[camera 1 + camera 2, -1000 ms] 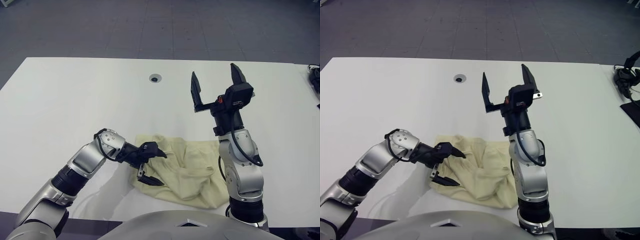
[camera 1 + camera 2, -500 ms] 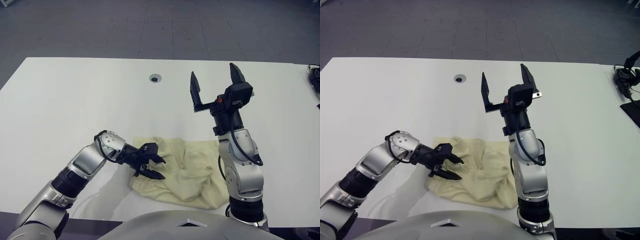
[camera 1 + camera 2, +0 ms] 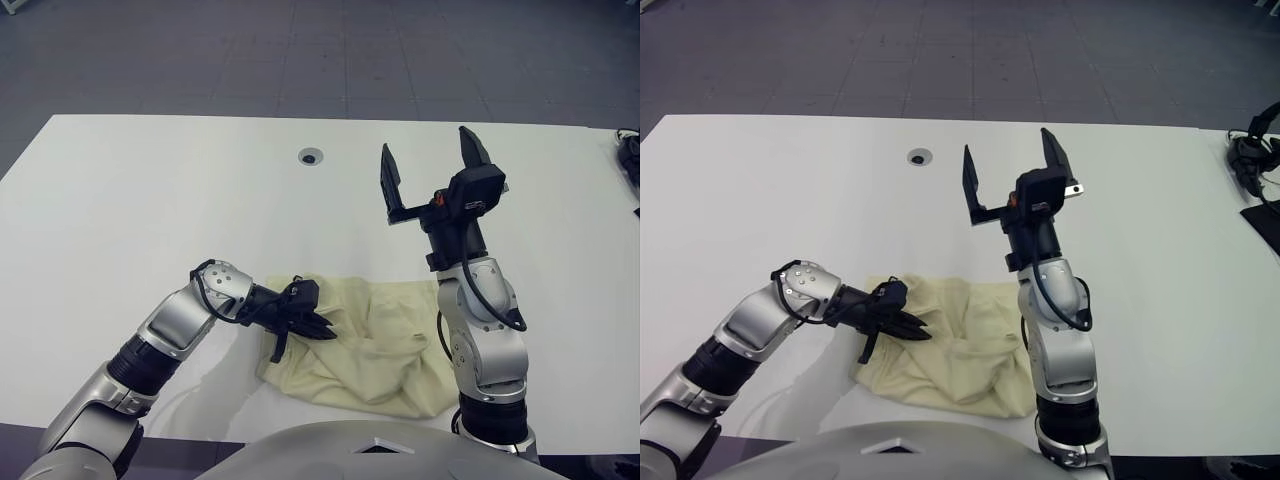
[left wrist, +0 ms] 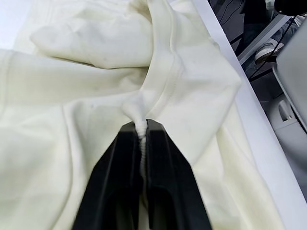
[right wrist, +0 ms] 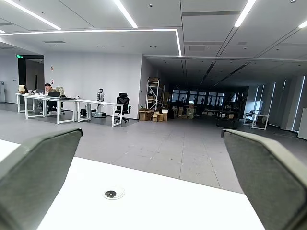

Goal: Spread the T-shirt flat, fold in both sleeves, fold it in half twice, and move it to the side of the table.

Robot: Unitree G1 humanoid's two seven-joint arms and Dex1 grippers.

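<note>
The spreading step was in hand: the pale yellow T-shirt (image 3: 385,345) lay crumpled on the white table (image 3: 150,200), bunched beneath and just beyond the left gripper (image 4: 142,136), whose jaws were pressed together on a small pinch of cloth beside the collar band (image 4: 165,79). The right gripper (image 3: 428,143) stood raised above and beyond the shirt, jaws wide apart, holding nothing. Next, by my judgement, the pinched fold wanted drawing outward while the free claw took an opposite edge.

No text, label, brand or number can be read on anything in view. A small green sign (image 5: 19,56) is seen far off, but its lettering cannot be made out.
</note>
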